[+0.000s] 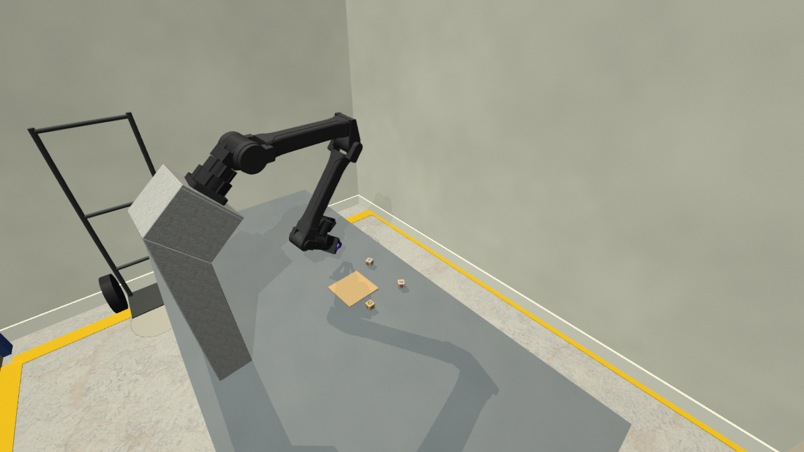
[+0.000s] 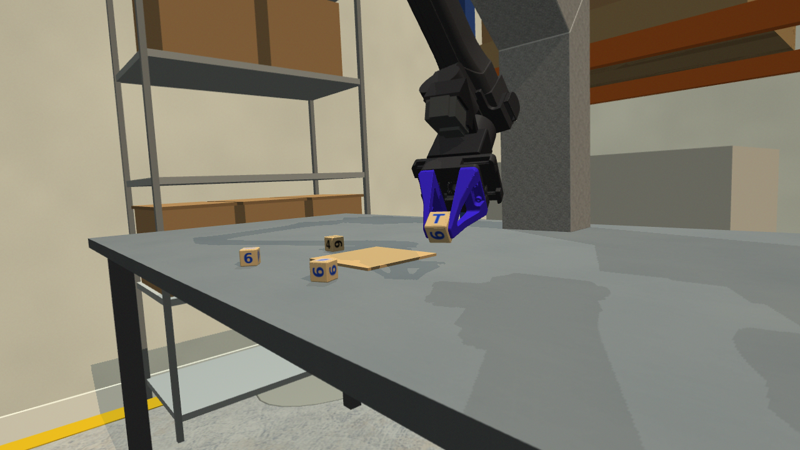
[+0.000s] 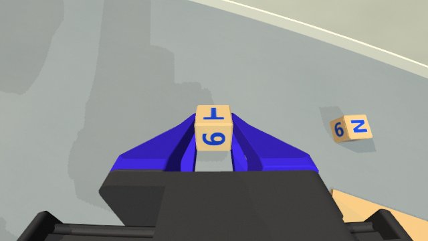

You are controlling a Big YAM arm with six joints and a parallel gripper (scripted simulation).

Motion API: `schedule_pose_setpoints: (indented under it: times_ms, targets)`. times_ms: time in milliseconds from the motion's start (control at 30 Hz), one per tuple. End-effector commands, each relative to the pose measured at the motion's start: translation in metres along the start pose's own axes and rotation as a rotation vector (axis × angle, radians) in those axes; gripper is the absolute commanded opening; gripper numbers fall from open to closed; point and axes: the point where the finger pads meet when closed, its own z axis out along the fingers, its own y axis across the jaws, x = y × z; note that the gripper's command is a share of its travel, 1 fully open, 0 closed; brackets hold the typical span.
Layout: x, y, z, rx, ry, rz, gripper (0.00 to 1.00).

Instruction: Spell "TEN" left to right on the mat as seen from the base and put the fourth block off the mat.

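Note:
My gripper (image 1: 338, 245) (image 2: 439, 230) (image 3: 213, 120) is shut on the T block (image 2: 437, 222) (image 3: 212, 117). It holds the block tilted, a little above the table, out to the side of the mat. The block shows a T face and a 6 or 9 face. The tan mat (image 1: 353, 288) (image 2: 385, 255) (image 3: 354, 207) lies flat with no block on it. The N block (image 3: 351, 128) (image 1: 369, 260) lies on the table beside the mat, close to my gripper. Two more blocks (image 1: 401, 283) (image 1: 369, 304) lie off the mat; their top letters are too small to read.
In the exterior view, three loose blocks (image 2: 249, 256) (image 2: 334, 242) (image 2: 323, 269) lie left of the mat, showing digit faces. The robot's grey pedestal (image 1: 191, 247) (image 2: 537, 112) stands at the table's edge. A metal shelf (image 2: 234, 72) stands behind the table.

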Motion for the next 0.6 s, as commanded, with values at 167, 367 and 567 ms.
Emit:
schedule_pose_setpoints:
  times_ms: [167, 367, 567]
  targets:
    - [-0.027, -0.014, 0.011, 0.026, -0.098, -0.002, 0.22]
    - [0.0, -0.011, 0.006, 0.021, -0.063, 0.001, 0.22]
    - [0.012, -0.012, 0.014, 0.024, -0.072, 0.005, 0.22]
